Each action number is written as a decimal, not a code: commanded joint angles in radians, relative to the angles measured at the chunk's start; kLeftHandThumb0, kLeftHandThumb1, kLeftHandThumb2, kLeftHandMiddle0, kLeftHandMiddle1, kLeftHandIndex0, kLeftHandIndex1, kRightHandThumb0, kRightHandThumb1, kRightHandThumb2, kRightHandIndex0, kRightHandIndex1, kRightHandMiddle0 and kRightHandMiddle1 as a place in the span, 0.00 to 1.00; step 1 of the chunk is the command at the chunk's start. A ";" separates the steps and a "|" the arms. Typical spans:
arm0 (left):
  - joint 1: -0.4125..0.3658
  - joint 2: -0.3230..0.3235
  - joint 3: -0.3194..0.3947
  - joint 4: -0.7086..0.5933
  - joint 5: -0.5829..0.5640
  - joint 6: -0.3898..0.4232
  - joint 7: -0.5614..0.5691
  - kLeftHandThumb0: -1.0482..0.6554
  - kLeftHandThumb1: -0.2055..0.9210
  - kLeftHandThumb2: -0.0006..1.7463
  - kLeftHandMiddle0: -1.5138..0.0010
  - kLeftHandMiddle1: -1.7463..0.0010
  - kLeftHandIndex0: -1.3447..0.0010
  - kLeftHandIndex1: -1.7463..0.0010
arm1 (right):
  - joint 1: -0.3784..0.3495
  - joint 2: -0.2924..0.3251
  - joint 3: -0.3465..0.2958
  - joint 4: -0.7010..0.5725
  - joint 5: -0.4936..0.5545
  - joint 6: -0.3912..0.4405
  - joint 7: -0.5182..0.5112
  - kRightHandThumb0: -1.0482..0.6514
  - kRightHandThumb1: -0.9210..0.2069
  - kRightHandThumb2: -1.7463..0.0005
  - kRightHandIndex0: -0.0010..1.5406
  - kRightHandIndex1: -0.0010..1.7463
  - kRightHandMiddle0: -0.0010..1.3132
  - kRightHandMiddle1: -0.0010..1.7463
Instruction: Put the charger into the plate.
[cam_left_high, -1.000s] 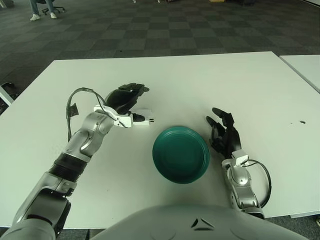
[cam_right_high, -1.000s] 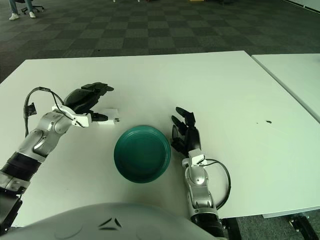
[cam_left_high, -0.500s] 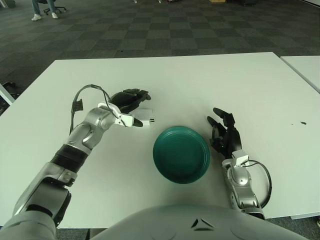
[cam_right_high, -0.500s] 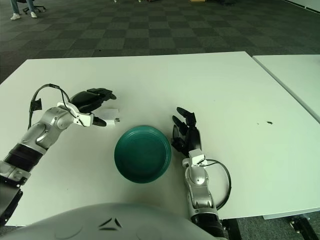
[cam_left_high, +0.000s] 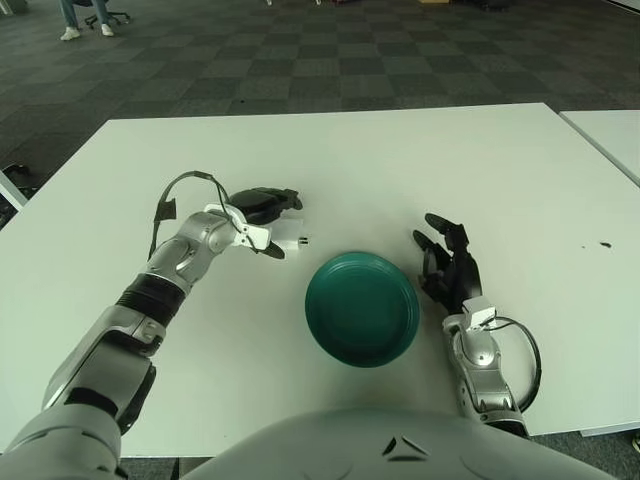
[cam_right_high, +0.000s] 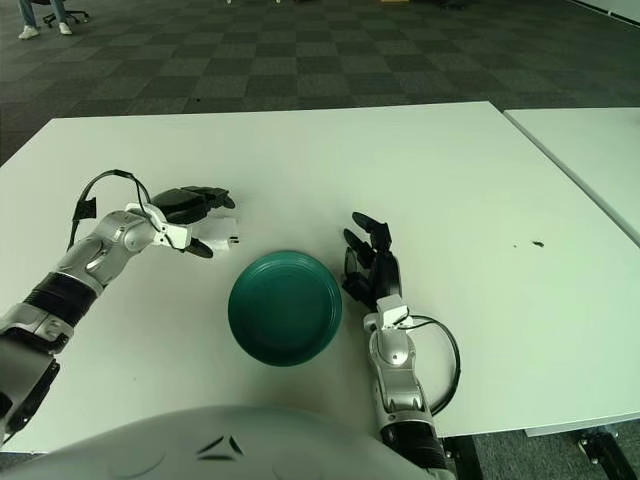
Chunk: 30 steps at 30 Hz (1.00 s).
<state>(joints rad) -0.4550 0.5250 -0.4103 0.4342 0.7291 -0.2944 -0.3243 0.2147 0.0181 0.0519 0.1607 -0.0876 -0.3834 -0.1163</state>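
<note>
The white charger (cam_left_high: 293, 236) lies on the white table, just left of and behind the teal plate (cam_left_high: 362, 308). My left hand (cam_left_high: 271, 224) reaches over the charger's left end. Its dark fingers (cam_left_high: 268, 198) arch above the charger and the thumb sits on the near side. The fingers are spread around the charger, not closed on it. The charger rests on the table. My right hand (cam_left_high: 448, 264) is parked to the right of the plate, fingers relaxed, holding nothing. The plate holds nothing.
A second white table (cam_left_high: 610, 135) stands at the far right, across a narrow gap. A small dark speck (cam_left_high: 604, 244) lies on the table at the right. Dark checkered carpet lies beyond the table's far edge.
My left hand has come down and drawn in over the charger, with the forearm swinging forward and to the right. The charger, the plate and my right hand have stayed in place.
</note>
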 joint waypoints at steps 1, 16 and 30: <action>-0.045 -0.008 -0.007 0.039 -0.012 -0.002 0.001 0.02 1.00 0.16 0.85 1.00 0.97 0.48 | 0.069 0.011 0.004 0.162 -0.004 0.030 0.000 0.19 0.00 0.57 0.38 0.02 0.02 0.50; -0.105 -0.090 -0.016 0.226 -0.033 -0.009 0.045 0.02 1.00 0.18 0.85 0.99 0.98 0.49 | 0.069 0.010 0.002 0.171 -0.009 0.027 -0.001 0.19 0.00 0.56 0.37 0.02 0.01 0.49; -0.118 -0.144 -0.026 0.358 -0.073 0.004 0.042 0.03 1.00 0.20 0.83 0.99 0.99 0.51 | 0.075 0.010 0.003 0.167 -0.012 0.023 -0.004 0.19 0.00 0.56 0.38 0.02 0.02 0.50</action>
<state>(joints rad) -0.5597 0.3911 -0.4197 0.7417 0.6605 -0.3017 -0.2797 0.2125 0.0193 0.0473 0.1640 -0.0876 -0.3916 -0.1170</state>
